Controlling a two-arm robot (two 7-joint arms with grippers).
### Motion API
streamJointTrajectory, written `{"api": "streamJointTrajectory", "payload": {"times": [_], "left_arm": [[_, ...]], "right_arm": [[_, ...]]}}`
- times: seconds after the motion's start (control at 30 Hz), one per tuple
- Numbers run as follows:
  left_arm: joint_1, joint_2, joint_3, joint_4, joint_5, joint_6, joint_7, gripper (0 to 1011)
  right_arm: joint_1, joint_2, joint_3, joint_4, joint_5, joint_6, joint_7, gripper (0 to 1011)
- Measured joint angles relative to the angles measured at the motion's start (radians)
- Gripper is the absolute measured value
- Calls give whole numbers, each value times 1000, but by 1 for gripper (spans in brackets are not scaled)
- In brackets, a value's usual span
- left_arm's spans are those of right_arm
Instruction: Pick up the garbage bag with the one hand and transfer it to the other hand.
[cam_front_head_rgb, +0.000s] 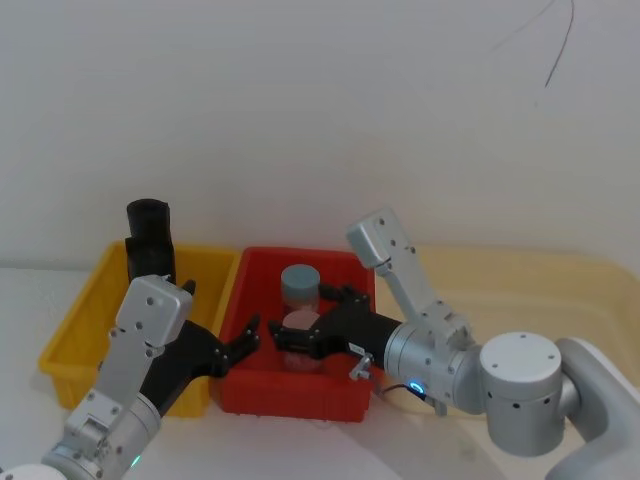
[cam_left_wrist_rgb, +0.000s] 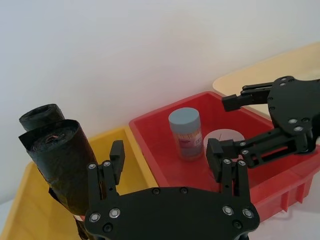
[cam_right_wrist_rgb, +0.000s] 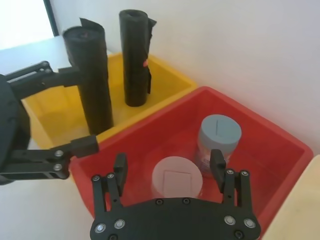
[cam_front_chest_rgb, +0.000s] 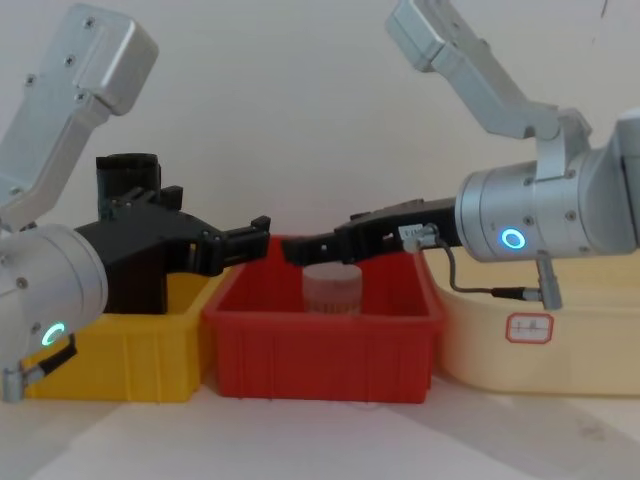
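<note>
- Head view: I see the garbage bag (cam_front_head_rgb: 150, 232) upright at the yellow bin's (cam_front_head_rgb: 75, 318) far edge.
- Left wrist view: left gripper (cam_left_wrist_rgb: 166, 152) spread wide above the bins' shared wall, bag beside one finger (cam_left_wrist_rgb: 115, 159).
- Right wrist view: right gripper (cam_right_wrist_rgb: 169, 161) wide open above jars (cam_right_wrist_rgb: 219, 134) in the red bin (cam_right_wrist_rgb: 280, 150).

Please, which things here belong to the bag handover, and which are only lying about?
For the job:
garbage bag
left gripper, right gripper, both open

Lying about:
second black roll
yellow bin
red bin
blue-lidded jar
pale-lidded jar
cream tray
</note>
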Motion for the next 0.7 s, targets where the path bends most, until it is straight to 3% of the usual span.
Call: {"api": "streamJointTrajectory", "payload": {"times": [0.7], "left_arm": [[0, 0, 0, 0, 0, 0, 0, 1001]], "right_arm": [[39, 20, -5, 60, -29, 56, 31, 1004]]}}
